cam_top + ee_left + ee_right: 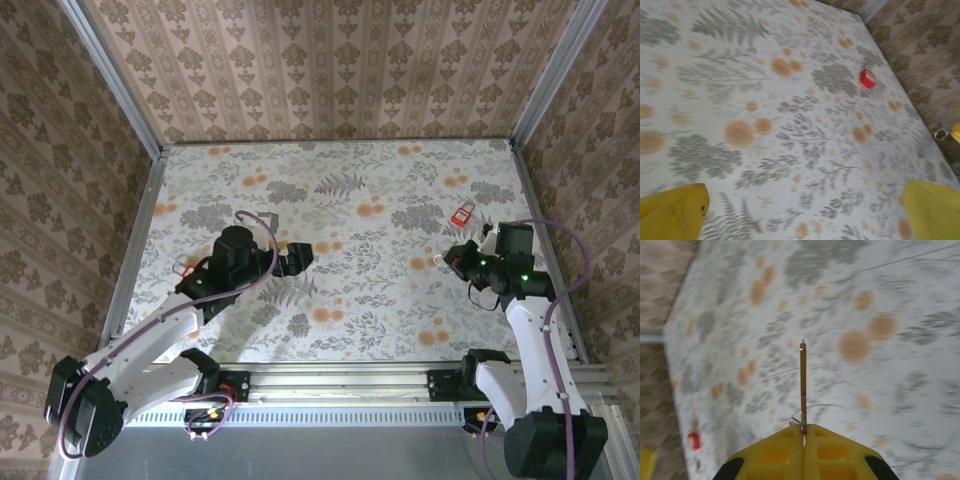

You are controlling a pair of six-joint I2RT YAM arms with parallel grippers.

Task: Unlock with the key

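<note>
The red padlock (462,215) lies flat on the floral tabletop at the right, just beyond my right gripper (455,258). In the left wrist view the padlock (867,78) is small and far off, up and to the right. My right gripper (803,427) is shut on a brass key (803,382), whose blade sticks straight out from the fingertips with a wire ring at its base. My left gripper (298,258) hovers over the table's middle left. In the left wrist view it (805,192) is open, with bare tabletop between its yellow fingers (672,207).
A small red object (185,268) lies by the left arm near the table's left edge, and it shows again (694,440) in the right wrist view. Patterned walls and metal rails (135,230) close the table in on three sides.
</note>
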